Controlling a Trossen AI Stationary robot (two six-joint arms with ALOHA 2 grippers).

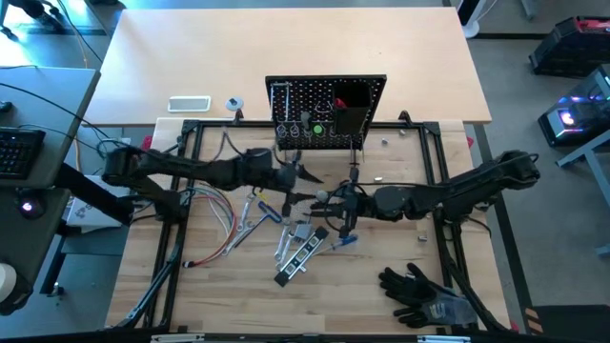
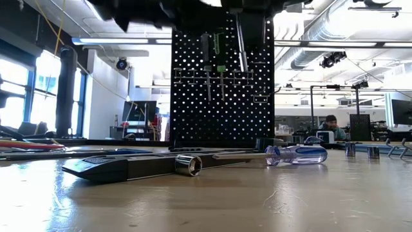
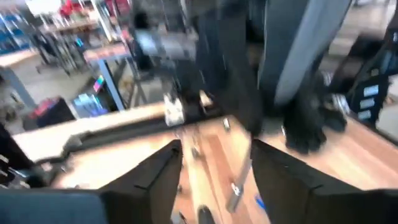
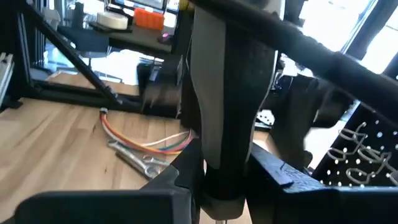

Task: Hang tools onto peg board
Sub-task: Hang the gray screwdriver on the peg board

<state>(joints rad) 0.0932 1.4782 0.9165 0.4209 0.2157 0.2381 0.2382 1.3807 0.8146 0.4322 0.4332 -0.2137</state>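
Note:
The black peg board (image 1: pixel 329 114) stands upright at the far middle, with a black-handled and a green-handled driver (image 2: pixel 221 51) hung on its rack. My right gripper (image 4: pixel 217 180) is just in front of the board, shut on a tool with a dark grey-and-black handle (image 4: pixel 217 112). My left gripper (image 3: pixel 214 174) is close beside it on the left (image 1: pixel 303 176), open, with nothing between its fingers. More tools (image 1: pixel 300 243) lie flat on the table nearer the front. A silver shaft (image 2: pixel 240 42) slants down in front of the board. My right gripper pinches the dark handle (image 4: pixel 214 163) between its two fingers, which come at it about level from the table's right. The handle stands across the fingers, roughly upright and clear of the table. Its rounded end (image 4: pixel 221 208) shows just past the fingers.
Black gloves (image 1: pixel 424 291) lie at the near right and a bundle of coloured wires (image 1: pixel 214 214) at the left, with silver wrenches (image 4: pixel 140 163) beside it. A blue-handled driver (image 2: pixel 296 154) and a black bar with a socket (image 2: pixel 129 167) lie mid-table. Black frame rails (image 1: pixel 448 181) border the work area.

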